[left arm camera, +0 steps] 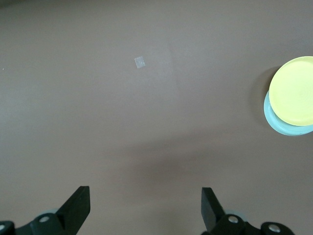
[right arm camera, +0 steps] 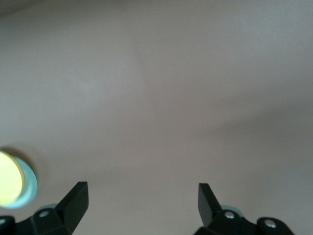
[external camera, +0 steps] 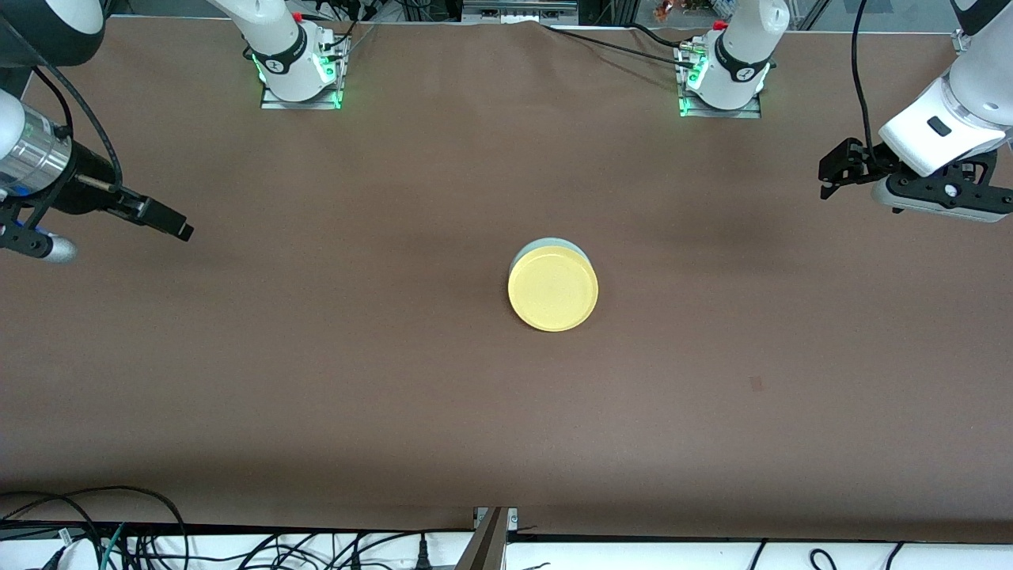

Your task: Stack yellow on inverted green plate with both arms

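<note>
The yellow plate (external camera: 552,287) lies on top of the pale green plate (external camera: 546,242) at the middle of the table; only the green plate's rim shows, on the side toward the arm bases. My left gripper (external camera: 832,171) hangs open and empty over the left arm's end of the table, well apart from the stack. My right gripper (external camera: 176,224) hangs open and empty over the right arm's end. The left wrist view shows its open gripper (left arm camera: 145,196), the yellow plate (left arm camera: 293,90) and the green rim (left arm camera: 276,122). The right wrist view shows its open gripper (right arm camera: 142,193), the yellow plate (right arm camera: 7,183) and the green rim (right arm camera: 30,188).
The brown table (external camera: 356,356) carries a small dark mark (external camera: 756,384) nearer the front camera, toward the left arm's end. A small pale square (left arm camera: 140,62) shows in the left wrist view. The arm bases (external camera: 301,75) (external camera: 722,83) stand along the table's edge. Cables (external camera: 158,538) run along the near edge.
</note>
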`<act>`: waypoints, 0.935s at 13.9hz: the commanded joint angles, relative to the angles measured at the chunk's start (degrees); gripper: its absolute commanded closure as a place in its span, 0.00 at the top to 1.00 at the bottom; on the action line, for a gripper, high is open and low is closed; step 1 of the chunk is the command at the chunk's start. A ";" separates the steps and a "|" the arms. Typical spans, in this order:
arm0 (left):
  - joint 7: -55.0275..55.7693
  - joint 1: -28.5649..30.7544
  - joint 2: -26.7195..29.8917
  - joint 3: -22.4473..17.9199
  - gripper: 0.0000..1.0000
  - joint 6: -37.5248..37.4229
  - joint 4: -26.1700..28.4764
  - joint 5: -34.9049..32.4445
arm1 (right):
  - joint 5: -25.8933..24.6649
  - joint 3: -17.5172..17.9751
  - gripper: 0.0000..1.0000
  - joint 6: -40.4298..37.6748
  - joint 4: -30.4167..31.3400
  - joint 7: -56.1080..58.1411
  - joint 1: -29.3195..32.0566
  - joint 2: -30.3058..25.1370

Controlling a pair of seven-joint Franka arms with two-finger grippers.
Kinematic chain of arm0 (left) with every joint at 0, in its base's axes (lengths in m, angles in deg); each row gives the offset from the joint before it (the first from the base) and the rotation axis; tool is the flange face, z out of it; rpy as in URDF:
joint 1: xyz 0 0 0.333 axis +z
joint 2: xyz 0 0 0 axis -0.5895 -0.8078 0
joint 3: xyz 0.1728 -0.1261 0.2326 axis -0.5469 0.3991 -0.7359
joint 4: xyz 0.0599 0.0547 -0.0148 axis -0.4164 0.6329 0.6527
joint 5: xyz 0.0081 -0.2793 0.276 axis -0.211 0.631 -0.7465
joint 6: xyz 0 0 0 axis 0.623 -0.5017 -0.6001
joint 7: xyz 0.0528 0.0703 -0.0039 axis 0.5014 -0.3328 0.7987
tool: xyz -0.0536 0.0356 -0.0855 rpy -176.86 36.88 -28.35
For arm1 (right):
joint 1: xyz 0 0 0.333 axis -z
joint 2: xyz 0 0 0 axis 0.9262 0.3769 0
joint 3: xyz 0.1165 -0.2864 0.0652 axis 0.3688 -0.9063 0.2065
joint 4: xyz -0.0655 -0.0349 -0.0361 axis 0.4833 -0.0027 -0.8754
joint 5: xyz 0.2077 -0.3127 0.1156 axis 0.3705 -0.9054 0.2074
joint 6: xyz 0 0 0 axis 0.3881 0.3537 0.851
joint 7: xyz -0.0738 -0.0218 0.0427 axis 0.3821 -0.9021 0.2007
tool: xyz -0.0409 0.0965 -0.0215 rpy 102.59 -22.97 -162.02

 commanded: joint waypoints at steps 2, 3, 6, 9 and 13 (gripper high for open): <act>0.07 0.36 -0.53 0.12 1.00 -1.79 -1.82 0.34 | -0.30 6.79 0.99 1.70 8.78 10.61 6.43 -5.98; 0.16 0.36 -0.71 0.12 1.00 -1.70 -2.08 0.43 | -0.56 6.88 0.99 2.13 8.96 11.16 6.43 -5.55; 0.86 0.45 -0.62 0.12 1.00 -1.79 -2.09 0.43 | -0.65 6.88 0.99 2.31 8.70 11.43 6.43 -5.46; 0.86 0.54 -0.62 0.12 1.00 -1.79 -2.09 0.43 | -0.83 6.79 0.99 2.31 8.44 11.60 6.43 -5.63; 0.86 0.62 -0.62 0.12 1.00 -1.79 -2.09 0.43 | -2.14 6.79 0.99 1.78 8.26 11.43 6.43 -5.63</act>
